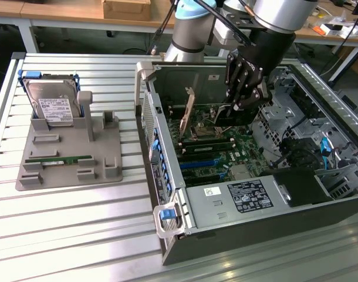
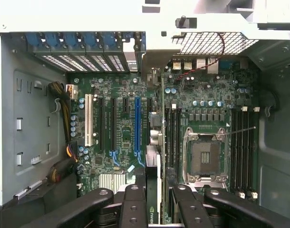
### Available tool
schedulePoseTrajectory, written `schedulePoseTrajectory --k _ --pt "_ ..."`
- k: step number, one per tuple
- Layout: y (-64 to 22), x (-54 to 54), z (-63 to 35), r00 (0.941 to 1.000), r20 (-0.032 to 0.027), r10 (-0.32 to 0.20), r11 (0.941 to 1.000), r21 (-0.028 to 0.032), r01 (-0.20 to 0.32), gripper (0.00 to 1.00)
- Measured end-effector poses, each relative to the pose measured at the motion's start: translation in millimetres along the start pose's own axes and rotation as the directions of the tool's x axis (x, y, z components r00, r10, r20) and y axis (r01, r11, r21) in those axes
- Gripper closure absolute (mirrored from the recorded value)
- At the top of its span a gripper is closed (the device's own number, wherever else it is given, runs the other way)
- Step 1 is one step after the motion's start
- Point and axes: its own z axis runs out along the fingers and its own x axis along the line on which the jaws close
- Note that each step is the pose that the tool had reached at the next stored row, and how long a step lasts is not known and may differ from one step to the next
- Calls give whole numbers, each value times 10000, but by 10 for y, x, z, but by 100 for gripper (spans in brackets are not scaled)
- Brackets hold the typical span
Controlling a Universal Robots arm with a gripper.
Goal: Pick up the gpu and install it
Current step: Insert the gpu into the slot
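The gpu [image 1: 188, 109] stands on edge inside the open computer case [image 1: 167, 176], and its silver end bracket points toward the case's rear wall. My gripper [image 1: 243, 101] reaches down into the case and is shut on the card's dark body. In the wrist view the gpu [image 2: 162, 137] appears as a thin edge-on line running from the rear slot openings down between my fingers [image 2: 133, 202]. The gripper [image 2: 158, 192] clamps it on both sides. The card sits over the motherboard [image 2: 121, 85], between the long blue slot [image 2: 137, 123] and the memory slots. I cannot tell whether it touches a slot.
A grey fixture [image 1: 102, 158] on the slatted table holds a silver hard drive [image 1: 50, 107] and a green memory stick [image 1: 58, 159]. Inside the case are the empty CPU socket [image 2: 204, 156], cables [image 2: 64, 164] and the power supply [image 1: 243, 197]. The case walls close in around the arm.
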Motion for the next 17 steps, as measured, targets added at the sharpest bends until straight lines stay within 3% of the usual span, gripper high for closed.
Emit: schedulePoseTrajectory --k 17 --pt "-2 1 41 10000 0 0 10000 -1 0 74"
